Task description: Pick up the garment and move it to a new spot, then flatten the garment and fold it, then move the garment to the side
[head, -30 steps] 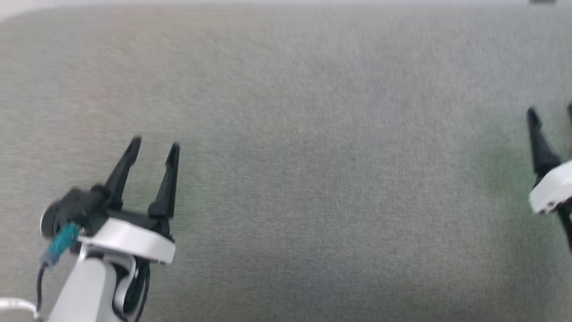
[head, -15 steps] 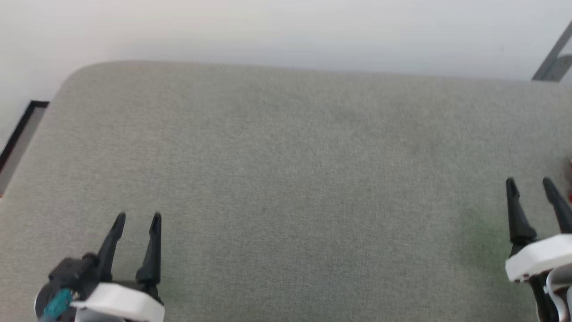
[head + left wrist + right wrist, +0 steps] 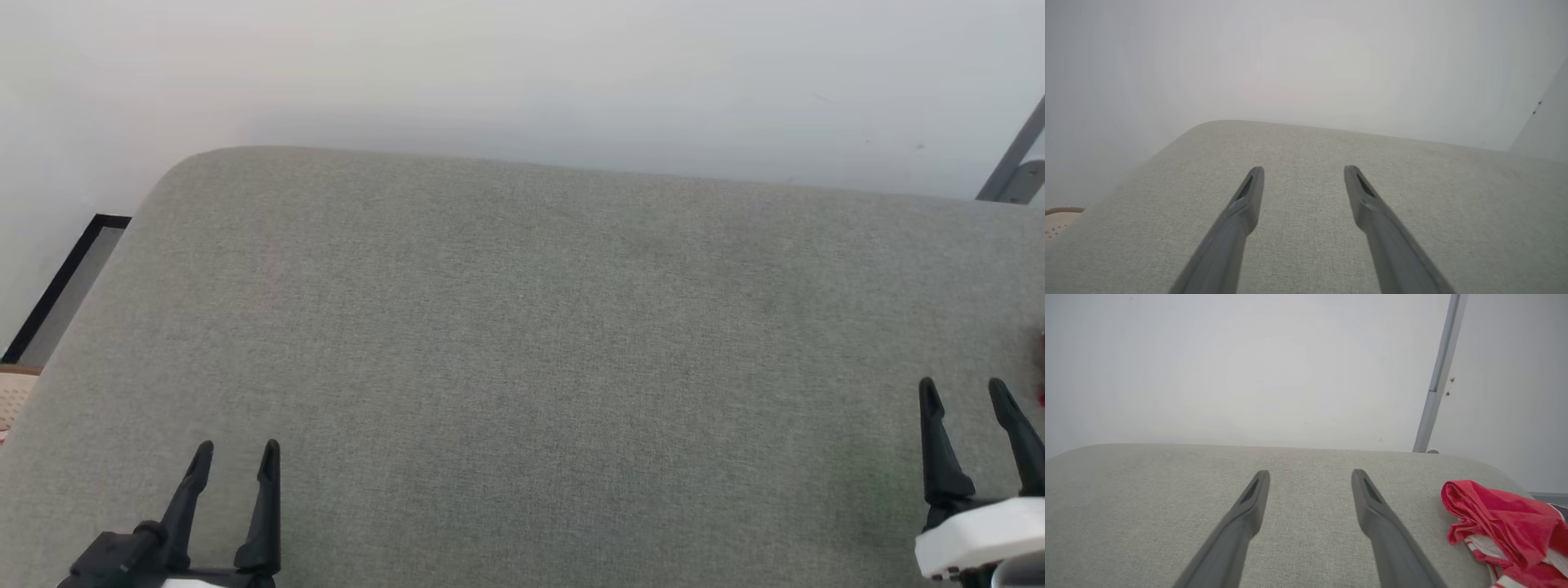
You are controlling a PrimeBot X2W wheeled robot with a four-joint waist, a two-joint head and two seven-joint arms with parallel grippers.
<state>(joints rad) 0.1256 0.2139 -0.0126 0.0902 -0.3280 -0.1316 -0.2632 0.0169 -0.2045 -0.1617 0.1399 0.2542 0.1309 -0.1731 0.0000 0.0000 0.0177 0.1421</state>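
Before me: wide grey fabric cushion point(image 3: 522, 343), rounded corners, fine weave. Behind it, plain pale wall point(image 3: 522, 73). Slanted grey metal bar point(image 3: 1436, 375) against wall at my right. At my left, black-edged strip point(image 3: 69, 286) beside cushion; beige perforated piece point(image 3: 16, 396) just below it.

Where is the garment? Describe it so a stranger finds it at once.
Start from the broad grey woven-fabric cushion against the white wall. At its rounded corner, right of the robot's right gripper, below the slanted grey metal bar, lies the crumpled red cloth garment. It alone is bright red with white-striped trim.
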